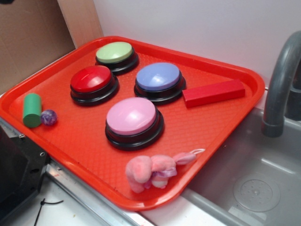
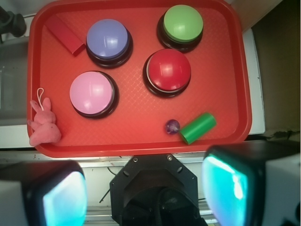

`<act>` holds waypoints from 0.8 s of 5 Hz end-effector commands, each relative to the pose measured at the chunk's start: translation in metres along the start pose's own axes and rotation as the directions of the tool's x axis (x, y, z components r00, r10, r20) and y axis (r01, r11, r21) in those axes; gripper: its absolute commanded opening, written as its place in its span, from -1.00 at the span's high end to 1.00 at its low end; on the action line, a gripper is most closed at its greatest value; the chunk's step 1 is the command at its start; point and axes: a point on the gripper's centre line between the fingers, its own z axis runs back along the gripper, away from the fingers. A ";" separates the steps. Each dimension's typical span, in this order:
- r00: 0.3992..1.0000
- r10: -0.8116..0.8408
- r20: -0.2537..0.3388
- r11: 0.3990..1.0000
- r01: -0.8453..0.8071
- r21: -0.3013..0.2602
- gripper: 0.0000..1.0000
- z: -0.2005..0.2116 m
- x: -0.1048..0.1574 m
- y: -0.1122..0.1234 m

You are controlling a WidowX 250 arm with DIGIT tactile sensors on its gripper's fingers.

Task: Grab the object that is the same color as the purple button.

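Note:
The object, a tiny glossy purple ball [image 1: 49, 117] [image 2: 172, 126], lies on the red tray [image 1: 70, 162] [image 2: 141, 149] near its left corner, touching or almost touching a green cylinder [image 1: 32, 109] [image 2: 198, 127]. The purple button [image 1: 158, 77] [image 2: 107, 39] with a black base stands toward the tray's far side. My gripper [image 2: 146, 188] is open, high above and off the tray's near edge, with nothing between its wide-apart fingers [image 2: 225, 186]. The gripper does not show in the exterior view.
On the tray also stand a pink button [image 1: 131, 117] [image 2: 92, 92], a red button [image 1: 91, 79] [image 2: 169, 70] and a green button [image 1: 114, 52] [image 2: 183, 23]. A red block [image 1: 214, 92] [image 2: 65, 35] and pink plush toy [image 1: 150, 170] [image 2: 43, 125] lie there. A sink [image 1: 254, 188] with grey faucet [image 1: 280, 89] is right.

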 end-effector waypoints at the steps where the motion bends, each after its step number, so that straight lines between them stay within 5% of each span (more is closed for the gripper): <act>1: 1.000 0.000 0.000 1.000 0.000 0.000 -1.00 0.000 0.000 0.000; 4: 0.969 -0.245 0.041 0.966 0.240 0.096 -1.00 -0.044 0.020 0.020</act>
